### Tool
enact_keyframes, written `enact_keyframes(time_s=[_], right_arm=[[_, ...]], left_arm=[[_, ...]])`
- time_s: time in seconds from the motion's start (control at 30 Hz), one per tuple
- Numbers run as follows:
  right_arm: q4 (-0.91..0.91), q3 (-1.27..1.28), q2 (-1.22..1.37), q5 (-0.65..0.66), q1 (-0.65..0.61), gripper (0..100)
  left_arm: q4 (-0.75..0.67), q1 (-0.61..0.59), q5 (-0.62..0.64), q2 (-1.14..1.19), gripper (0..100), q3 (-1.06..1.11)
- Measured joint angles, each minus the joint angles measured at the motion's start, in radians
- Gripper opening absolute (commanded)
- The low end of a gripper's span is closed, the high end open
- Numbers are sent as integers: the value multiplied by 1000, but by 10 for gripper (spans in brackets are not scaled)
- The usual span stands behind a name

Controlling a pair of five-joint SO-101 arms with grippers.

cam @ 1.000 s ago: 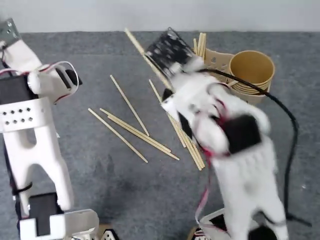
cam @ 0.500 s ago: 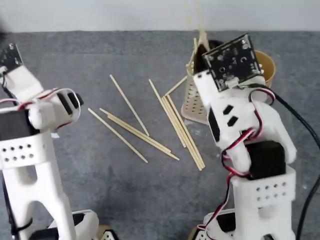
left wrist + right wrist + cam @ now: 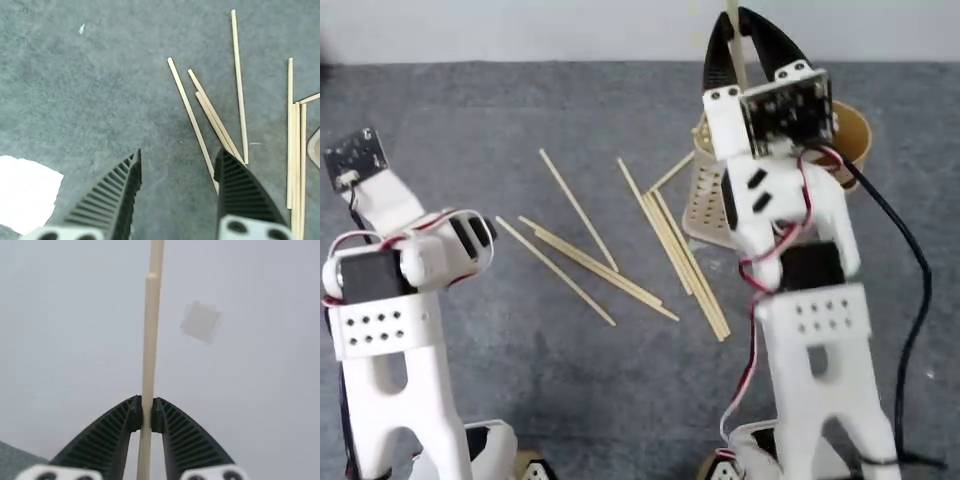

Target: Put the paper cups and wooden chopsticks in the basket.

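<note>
We see the right gripper point(image 3: 146, 409) has swung higher, its fingers clamped on what look like two wooden chopsticks point(image 3: 150, 330), upright against the pale wall point(image 3: 520, 30). The left gripper point(image 3: 178, 154) hangs with fingers apart over loose chopsticks point(image 3: 598, 268) on the grey carpet point(image 3: 520, 380). The perforated basket point(image 3: 708, 205) stands under the right arm, with paper cups point(image 3: 858, 130) showing at its far side.

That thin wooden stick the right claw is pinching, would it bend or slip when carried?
Probably stiff: the chopstick runs dead straight out past the right gripper, with no sag. Likely light, since a narrow pinch alone holds it. It might pivot or slide, as the fingers clamp just a short stretch of smooth wood.
</note>
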Motion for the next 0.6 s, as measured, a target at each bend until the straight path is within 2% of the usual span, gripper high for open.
enact_keyframes(time_s=[0.17,0.27,0.37,0.6], right_arm=[[-107,38,150,-41,61,14],[-110,63,206,-84,87,95],[-52,71,213,-101,94,196],[157,71,157,-143,92,204]], left_arm=[[-57,0,0,-31,224,84],[-87,0,0,-41,224,117],[-100,0,0,-41,224,121],[-101,0,0,-44,225,121]])
